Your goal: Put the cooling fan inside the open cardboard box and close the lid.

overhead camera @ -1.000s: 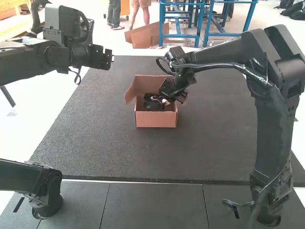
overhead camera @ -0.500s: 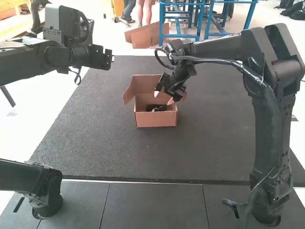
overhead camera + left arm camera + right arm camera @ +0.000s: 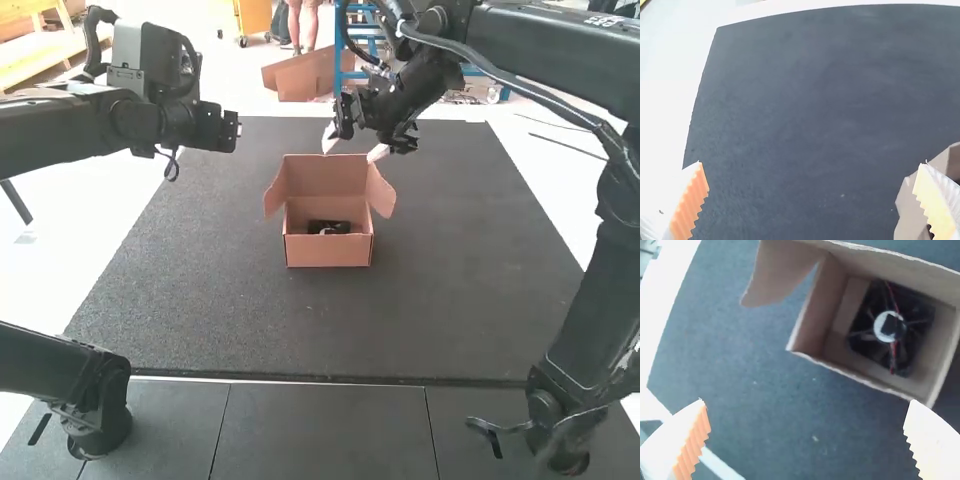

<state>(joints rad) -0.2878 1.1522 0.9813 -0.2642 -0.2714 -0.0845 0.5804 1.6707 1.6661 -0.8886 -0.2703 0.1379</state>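
I see the fan (image 3: 888,333) lying flat on the floor of the cardboard box (image 3: 816,325). It has a black square frame and dark blades round a pale hub, and a thin red wire crosses it. From above it is only a small dark shape low inside. The box (image 3: 328,248) stands upright near the middle of the black mat (image 3: 200,270). Its lid is not closed: one flap (image 3: 275,195) splays out to each side and the back one stands up. My right claw (image 3: 354,146) hangs above and just behind the box, clear of it, its fingers spread wide with nothing between them. My left claw (image 3: 228,130) hangs over the mat well off to the box's left, also spread wide and carrying nothing.
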